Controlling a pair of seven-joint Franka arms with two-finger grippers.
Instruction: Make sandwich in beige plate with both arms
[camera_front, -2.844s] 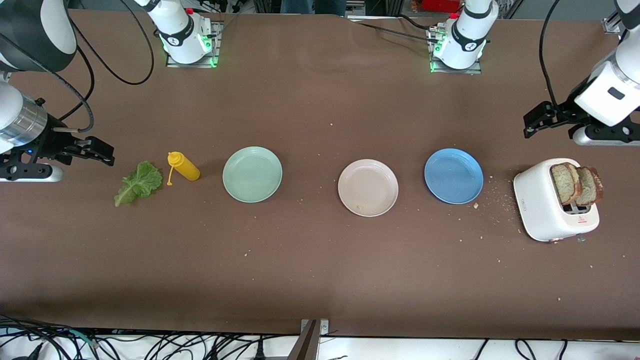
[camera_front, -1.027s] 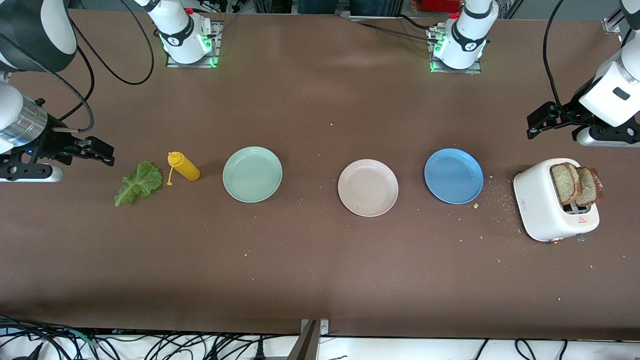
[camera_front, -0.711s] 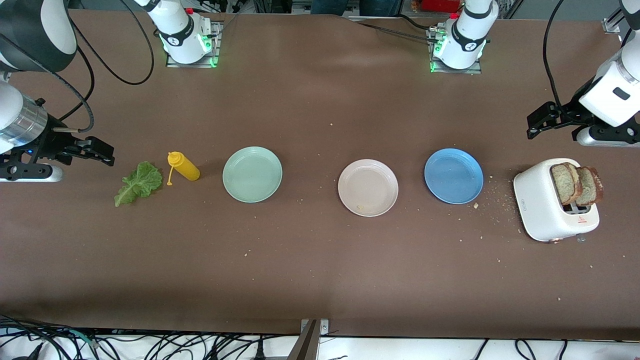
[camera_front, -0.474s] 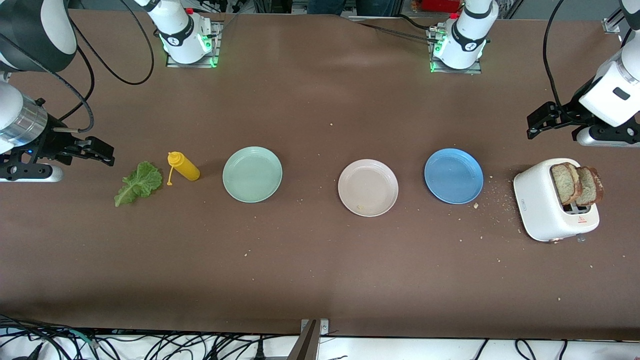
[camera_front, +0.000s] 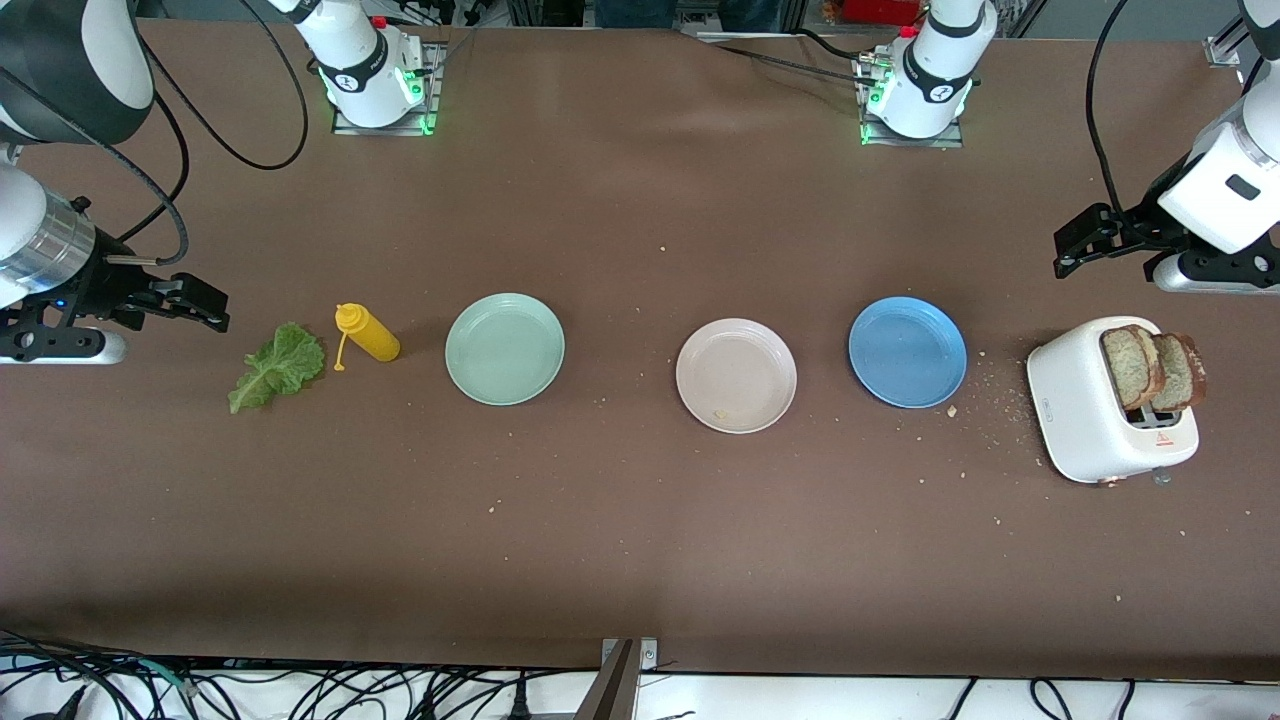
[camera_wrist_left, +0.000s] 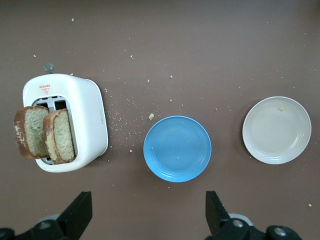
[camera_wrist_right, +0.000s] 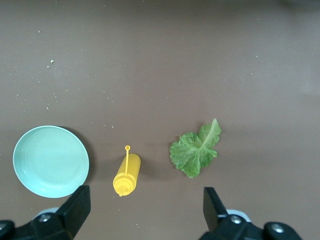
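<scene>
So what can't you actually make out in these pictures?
- Lower halves of the toast slices: inside the toaster, every view.
- Bit on the beige plate: too small to identify.

A lettuce leaf (camera_wrist_right: 195, 151), yellow squeeze bottle (camera_wrist_right: 126, 176) and mint-green plate (camera_wrist_right: 50, 161) lie apart on the table (camera_wrist_right: 160, 65).
</scene>
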